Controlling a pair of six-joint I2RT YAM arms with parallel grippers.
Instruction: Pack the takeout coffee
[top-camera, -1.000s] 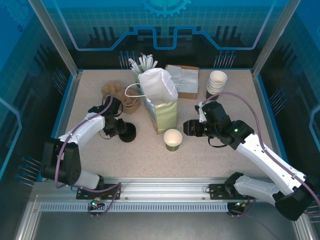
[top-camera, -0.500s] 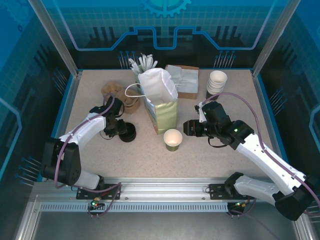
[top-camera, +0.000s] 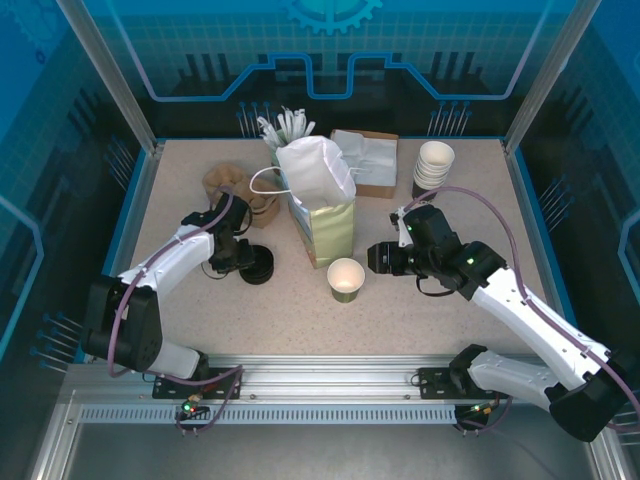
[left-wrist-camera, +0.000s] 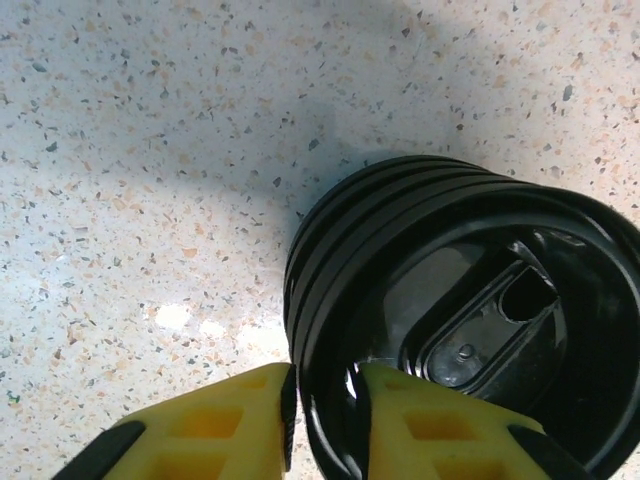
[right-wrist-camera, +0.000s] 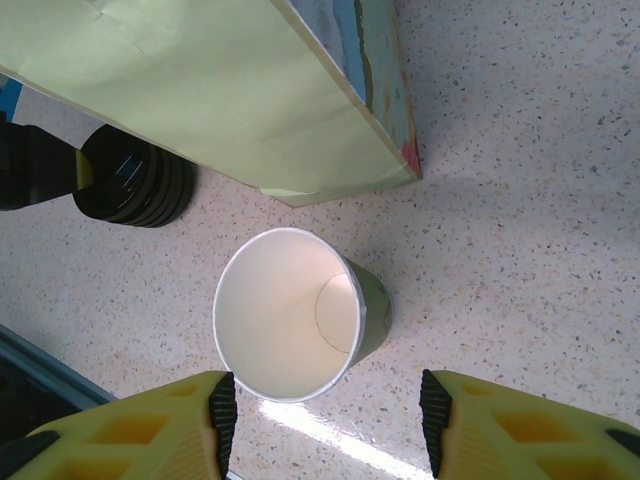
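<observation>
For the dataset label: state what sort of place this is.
Probably a lab robot cell staged as a coffee takeout counter: two robot arms at a speckled table, stacked paper cups, stacked black lids, a paper bag.

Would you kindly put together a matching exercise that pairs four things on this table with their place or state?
Things:
1. single paper cup
2. stack of black lids
3. white paper bag
4. stack of white cups

Places or states:
A. far right of the table
B. green sides, no lid, mid-table
C. left fingers on either side of its rim
D. upright, the tallest thing

Pairs: 1-B; 2-C; 3-D; 4-A
</observation>
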